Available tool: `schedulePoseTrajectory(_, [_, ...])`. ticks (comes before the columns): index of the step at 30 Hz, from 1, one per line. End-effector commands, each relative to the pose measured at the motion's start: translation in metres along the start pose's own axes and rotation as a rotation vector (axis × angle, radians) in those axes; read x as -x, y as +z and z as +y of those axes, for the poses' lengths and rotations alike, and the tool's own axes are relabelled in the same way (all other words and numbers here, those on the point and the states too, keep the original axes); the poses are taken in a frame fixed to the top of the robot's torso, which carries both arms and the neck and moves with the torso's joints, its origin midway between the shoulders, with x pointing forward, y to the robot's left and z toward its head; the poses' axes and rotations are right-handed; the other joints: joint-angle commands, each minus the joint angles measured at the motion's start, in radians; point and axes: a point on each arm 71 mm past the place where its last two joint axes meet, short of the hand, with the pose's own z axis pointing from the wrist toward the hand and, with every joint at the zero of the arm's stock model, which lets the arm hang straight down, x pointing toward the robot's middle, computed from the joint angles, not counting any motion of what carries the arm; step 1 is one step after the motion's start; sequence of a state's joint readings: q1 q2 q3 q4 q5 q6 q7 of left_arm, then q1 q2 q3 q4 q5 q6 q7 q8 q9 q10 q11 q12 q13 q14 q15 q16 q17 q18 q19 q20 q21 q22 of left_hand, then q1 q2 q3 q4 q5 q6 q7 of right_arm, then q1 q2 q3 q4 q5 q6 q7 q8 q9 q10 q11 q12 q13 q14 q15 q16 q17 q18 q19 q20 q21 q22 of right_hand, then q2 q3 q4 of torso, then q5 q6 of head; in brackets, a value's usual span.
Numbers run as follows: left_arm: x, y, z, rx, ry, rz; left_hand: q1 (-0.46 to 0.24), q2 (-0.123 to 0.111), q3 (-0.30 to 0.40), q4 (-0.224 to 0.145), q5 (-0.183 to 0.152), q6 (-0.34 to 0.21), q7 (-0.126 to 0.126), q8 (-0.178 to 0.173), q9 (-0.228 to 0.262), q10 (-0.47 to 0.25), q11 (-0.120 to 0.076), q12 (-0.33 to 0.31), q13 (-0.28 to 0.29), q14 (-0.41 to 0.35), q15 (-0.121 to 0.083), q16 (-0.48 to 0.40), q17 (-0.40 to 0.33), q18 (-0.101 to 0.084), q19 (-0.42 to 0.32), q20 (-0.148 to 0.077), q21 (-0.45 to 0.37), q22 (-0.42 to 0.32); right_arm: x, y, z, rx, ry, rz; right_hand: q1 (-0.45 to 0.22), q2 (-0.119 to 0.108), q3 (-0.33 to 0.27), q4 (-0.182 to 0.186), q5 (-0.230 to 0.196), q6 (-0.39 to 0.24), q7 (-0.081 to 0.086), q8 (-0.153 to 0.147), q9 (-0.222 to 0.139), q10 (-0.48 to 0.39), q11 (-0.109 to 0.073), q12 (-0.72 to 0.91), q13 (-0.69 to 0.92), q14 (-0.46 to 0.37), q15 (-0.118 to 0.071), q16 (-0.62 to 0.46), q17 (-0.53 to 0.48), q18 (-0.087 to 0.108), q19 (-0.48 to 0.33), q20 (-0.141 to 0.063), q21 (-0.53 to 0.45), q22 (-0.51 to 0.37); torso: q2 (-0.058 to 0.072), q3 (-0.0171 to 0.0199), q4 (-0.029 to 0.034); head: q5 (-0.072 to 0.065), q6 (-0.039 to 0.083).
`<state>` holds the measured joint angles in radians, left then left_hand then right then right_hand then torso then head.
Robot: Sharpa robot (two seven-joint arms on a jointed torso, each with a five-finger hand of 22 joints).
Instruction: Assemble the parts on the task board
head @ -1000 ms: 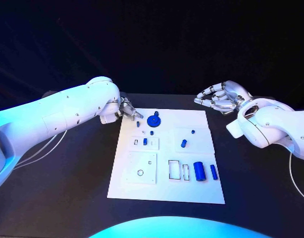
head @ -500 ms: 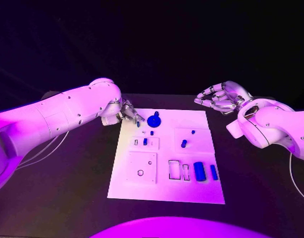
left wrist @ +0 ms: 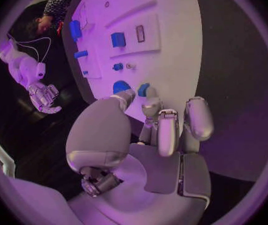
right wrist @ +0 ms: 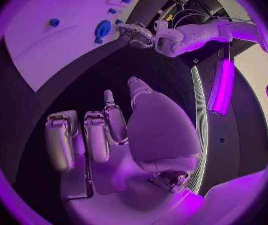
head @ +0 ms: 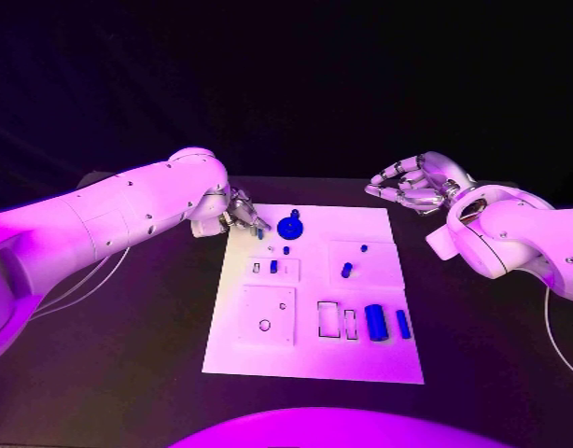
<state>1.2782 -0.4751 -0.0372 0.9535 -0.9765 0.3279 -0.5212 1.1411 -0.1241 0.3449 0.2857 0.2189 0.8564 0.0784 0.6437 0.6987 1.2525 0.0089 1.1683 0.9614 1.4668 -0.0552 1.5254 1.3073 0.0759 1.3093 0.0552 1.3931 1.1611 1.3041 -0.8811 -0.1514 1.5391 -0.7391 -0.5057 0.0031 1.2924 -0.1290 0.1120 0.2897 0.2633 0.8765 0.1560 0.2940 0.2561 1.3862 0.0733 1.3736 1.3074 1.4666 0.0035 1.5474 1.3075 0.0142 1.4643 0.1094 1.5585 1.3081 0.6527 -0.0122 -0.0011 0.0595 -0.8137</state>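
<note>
Head view shows the white task board point(head: 313, 299) in the middle of the black table point(head: 125, 355), with the left hand point(head: 238, 211) at its far left corner and the right hand point(head: 412, 183) raised off beyond its far right corner, fingers curled in on nothing. In the left wrist view the left hand's fingertips point(left wrist: 149, 105) close around a small blue peg point(left wrist: 144, 89) at the board's edge; whether it is truly pinched I cannot tell. Beside it stands a round blue gear point(head: 289, 226). The parts look like small, light, rigid plastic, likely smooth and easy to tip, so a fingertip pinch across the sides seems best. Near the front, the board's rectangular recesses point(head: 328, 319) look unfilled, with two blue cylinders point(head: 386, 323) lying just beside them; a short blue block point(head: 273, 266) sits in a slot mid-board.
</note>
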Motion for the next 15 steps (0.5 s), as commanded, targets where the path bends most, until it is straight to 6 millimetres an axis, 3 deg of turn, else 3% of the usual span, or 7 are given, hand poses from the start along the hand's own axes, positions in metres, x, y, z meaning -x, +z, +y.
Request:
schedulePoseTrajectory(1, [-0.0014, 0.0002, -0.0020, -0.011, -0.005, 0.015, 0.020, 0.006, 0.012, 0.000, 0.002, 0.006, -0.004, -0.005, -0.001, -0.004, -0.006, 0.001, -0.001, 0.073, 0.001, 0.003, 0.159, 0.013, -0.004, 0.003, -0.004, 0.003, -0.0010, -0.0001, 0.0015, 0.019, -0.012, 0.006, -0.002, 0.005, -0.006, -0.002, 0.007, -0.005, -0.001, 0.006, 0.000, -0.005, -0.001, -0.005, 0.047, 0.085, -0.006, -0.006, 0.184, -0.010, 0.099, -0.009, -0.003, 0.253, 0.000, 0.0000, 0.0000, -0.001, 0.000])
schedulePoseTrajectory(8, [-0.0006, 0.0005, -0.0020, -0.015, -0.018, 0.006, 0.068, 0.042, 0.048, -0.004, 0.004, 0.006, -0.007, -0.006, -0.002, -0.003, -0.009, 0.002, -0.002, 0.074, -0.001, 0.003, 0.160, 0.013, -0.004, 0.001, -0.005, 0.004, -0.0010, -0.0001, 0.0014, 0.019, -0.012, 0.006, -0.002, 0.005, -0.006, -0.002, 0.007, -0.005, -0.001, 0.006, 0.000, -0.005, -0.001, -0.005, 0.047, 0.085, -0.006, -0.006, 0.184, -0.010, 0.099, -0.009, -0.003, 0.253, 0.001, -0.0004, 0.0000, -0.002, -0.001])
schedulePoseTrajectory(15, [-0.0011, 0.0009, -0.0022, -0.021, -0.030, 0.009, 0.152, 0.056, 0.151, -0.051, 0.000, -0.005, -0.010, 0.003, 0.007, -0.003, -0.012, 0.001, -0.006, 0.074, -0.005, 0.004, 0.161, 0.012, -0.004, -0.002, -0.004, 0.007, -0.0010, -0.0001, 0.0013, 0.018, -0.012, 0.007, -0.001, 0.005, -0.006, -0.002, 0.008, -0.005, -0.001, 0.006, 0.000, -0.004, -0.001, -0.004, 0.048, 0.085, -0.006, -0.006, 0.184, -0.010, 0.099, -0.009, -0.004, 0.253, 0.000, -0.0004, 0.0001, -0.003, -0.002])
